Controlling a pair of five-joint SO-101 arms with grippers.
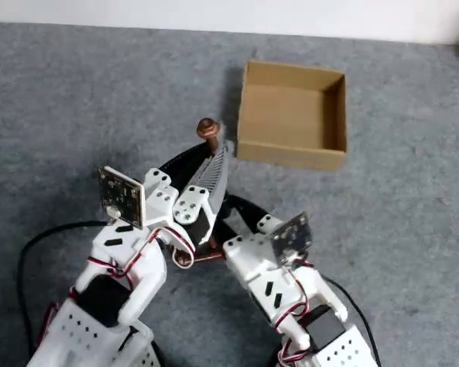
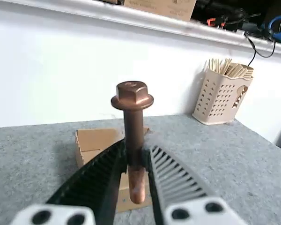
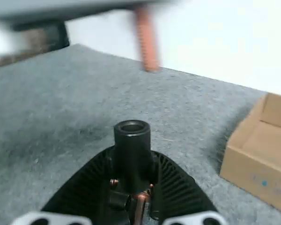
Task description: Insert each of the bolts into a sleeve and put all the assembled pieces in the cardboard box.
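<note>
The left gripper (image 2: 136, 146) is clenched on a copper bolt (image 2: 132, 117). Its two ribbed fingers (image 2: 171, 173) press the lower shank from both sides. The bolt stands upright with the hexagonal head on top, and its rounded tip comes out below the fingers. In the high view the left arm (image 1: 126, 252) is stretched away from its base toward the far side, and the bolt head is just left of the near left corner of the cardboard box (image 1: 289, 155). The box stands open on the grey table (image 1: 76, 115), on the far right of the arms. The right gripper (image 3: 132, 157) is closed around a black sleeve (image 3: 132, 138), which it holds upright with the open end on top. Past its fingers, well below the gripper, there are copper bolts and black sleeves on the table. The right arm (image 1: 271, 271) is bent low, and its wrist points left, under the left arm. A perforated basket (image 2: 222, 101) with thin sticks stands far behind, near the wall.
</note>
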